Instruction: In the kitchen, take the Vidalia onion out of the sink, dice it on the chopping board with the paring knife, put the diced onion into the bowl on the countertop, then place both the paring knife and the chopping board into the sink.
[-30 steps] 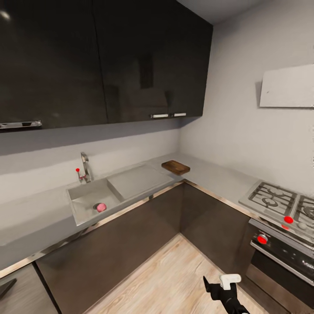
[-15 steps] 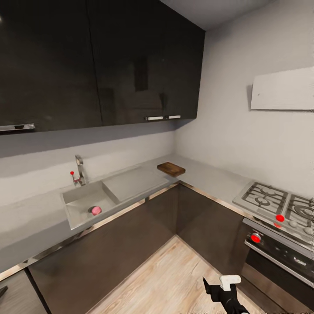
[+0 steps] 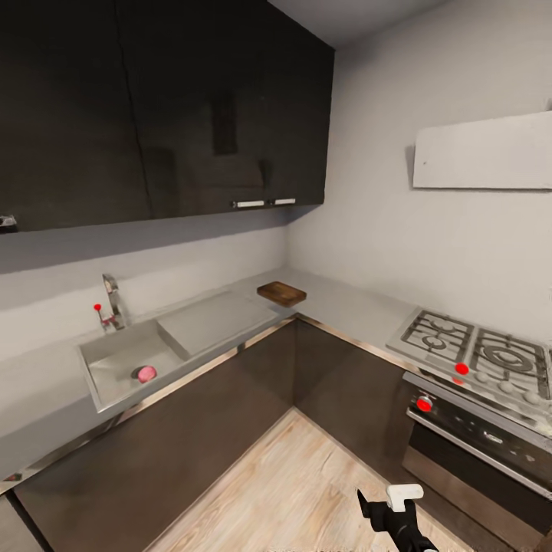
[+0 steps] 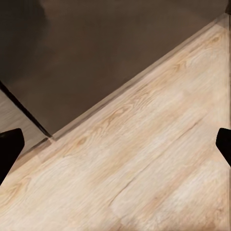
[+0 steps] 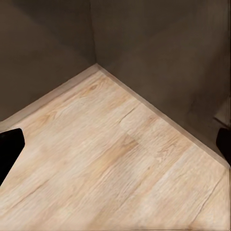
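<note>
Pinkish-red and small, the Vidalia onion (image 3: 146, 373) lies in the sink (image 3: 115, 379) basin near the drain, so we judge the task barely begun: nothing is lifted, cut or moved yet. We see the chopping board (image 3: 281, 293) lying flat on the grey surface (image 3: 345, 307) at the corner, beyond the drainboard, well apart from the onion. We cannot make out the paring knife or the bowl. Our right pincer (image 3: 391, 502) hangs low over the pale wood floor (image 3: 307, 475), far from the sink; in its wrist view the dark fingertips (image 5: 9, 149) sit at opposite edges, spread wide and holding nothing. Our left pincer (image 4: 115, 149) is likewise released above the floor beside the dark lower cabinets (image 4: 96, 57). Every step remains: approaching, fetching the onion, dicing, filling the bowl, putting knife and board in the sink
</note>
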{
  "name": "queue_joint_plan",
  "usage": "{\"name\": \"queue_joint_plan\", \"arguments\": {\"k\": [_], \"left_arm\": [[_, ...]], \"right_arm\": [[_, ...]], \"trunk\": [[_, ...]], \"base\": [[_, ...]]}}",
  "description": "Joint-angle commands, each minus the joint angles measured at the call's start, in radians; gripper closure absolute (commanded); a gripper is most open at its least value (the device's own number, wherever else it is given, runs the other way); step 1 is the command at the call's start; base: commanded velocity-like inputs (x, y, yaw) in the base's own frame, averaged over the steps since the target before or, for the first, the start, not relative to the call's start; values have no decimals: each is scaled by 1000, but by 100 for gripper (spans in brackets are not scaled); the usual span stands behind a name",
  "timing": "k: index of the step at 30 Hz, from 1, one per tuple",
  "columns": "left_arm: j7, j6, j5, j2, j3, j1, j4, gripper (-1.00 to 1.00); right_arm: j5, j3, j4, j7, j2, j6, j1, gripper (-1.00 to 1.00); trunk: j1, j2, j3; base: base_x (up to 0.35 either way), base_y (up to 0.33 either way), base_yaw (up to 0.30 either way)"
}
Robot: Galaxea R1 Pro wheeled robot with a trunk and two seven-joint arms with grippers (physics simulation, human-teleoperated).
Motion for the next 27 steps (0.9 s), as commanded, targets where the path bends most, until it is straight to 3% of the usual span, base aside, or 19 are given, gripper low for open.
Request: {"name": "queue_joint_plan", "arguments": {"k": [1, 16, 27], "left_arm": [[0, -1, 3, 0, 0, 1, -2, -100], [0, 4, 3, 0, 0, 1, 5, -100], [1, 7, 4, -11, -6, 1, 214, -100]], "right_arm": [[-1, -2, 1, 5, 0, -3, 0, -100], [-1, -2, 1, 4, 0, -3, 0, -100], [-1, -3, 1, 4, 1, -2, 0, -100]], "trunk": [[0, -1, -1], [0, -1, -16], [0, -1, -17]], "base": [[0, 0, -198], [0, 0, -172], [0, 0, -7]]}}
